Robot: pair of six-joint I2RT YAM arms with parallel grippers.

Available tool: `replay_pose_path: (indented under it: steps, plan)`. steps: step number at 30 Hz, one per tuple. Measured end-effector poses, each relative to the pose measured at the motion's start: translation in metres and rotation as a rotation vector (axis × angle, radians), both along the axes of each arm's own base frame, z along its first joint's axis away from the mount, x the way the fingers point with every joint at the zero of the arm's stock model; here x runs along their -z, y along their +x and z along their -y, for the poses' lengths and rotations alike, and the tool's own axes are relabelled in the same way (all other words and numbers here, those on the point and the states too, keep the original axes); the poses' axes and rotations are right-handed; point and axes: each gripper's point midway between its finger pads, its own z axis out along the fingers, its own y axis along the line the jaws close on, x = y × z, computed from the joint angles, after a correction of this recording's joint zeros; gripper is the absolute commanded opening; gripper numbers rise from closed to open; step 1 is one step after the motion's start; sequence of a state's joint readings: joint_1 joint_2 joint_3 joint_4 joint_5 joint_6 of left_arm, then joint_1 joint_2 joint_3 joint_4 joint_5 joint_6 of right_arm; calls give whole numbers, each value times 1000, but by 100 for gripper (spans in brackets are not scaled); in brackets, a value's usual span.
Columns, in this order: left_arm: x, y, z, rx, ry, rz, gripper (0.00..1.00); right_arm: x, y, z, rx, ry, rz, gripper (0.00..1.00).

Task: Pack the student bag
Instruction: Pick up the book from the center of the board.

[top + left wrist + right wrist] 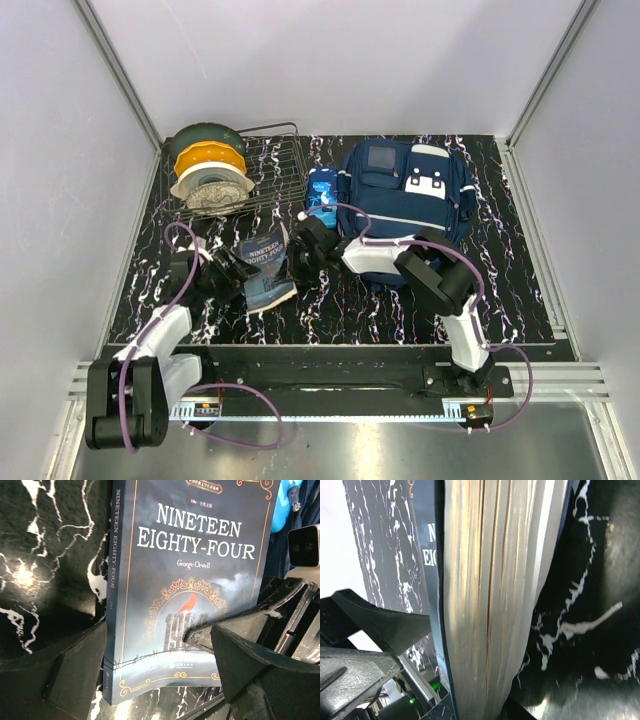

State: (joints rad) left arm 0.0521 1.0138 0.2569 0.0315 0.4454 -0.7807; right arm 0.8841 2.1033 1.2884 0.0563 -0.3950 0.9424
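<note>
- student bag (400, 200): navy backpack w/ white stripes, lying at back-right of black marble table (330, 310), front pockets up.
- glossy blue pencil case (321, 190) just beside bag's left edge.
- Nineteen Eighty-Four paperback (190, 570): cover up on table, left of bag, betw. the two arms.
- L gripper (157, 650): fingers wide, straddling book's lower end. One finger sits just beside the spine; nothing held.
- R gripper (298, 248): fingers narrow on book's page edge. One finger (395, 625) on cover, other hidden behind pages, so prob. pinching it.
- wire rack (275, 160) back-left, w/ round green, yellow & white items in it.
</note>
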Motion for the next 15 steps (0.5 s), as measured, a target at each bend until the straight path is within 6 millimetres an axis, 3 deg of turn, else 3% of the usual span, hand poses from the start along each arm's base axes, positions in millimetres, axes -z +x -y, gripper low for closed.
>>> replay_pose_path:
  steps: [4, 8, 11, 15]
  plan:
    - [-19, -1, 1, 22, 22, 16, 97, -13, -9, 13, -3, -36, 39, 0]
    - [-73, 17, -3, 29, 66, 154, 99, -35, -22, 39, 5, -74, 82, 0]
    - [-113, 28, -2, 47, 76, 265, 99, -62, -34, 63, 20, -68, 126, 0]
    - [-138, 32, 8, 109, 42, 344, 99, -103, -50, 90, 43, -4, 202, 0]
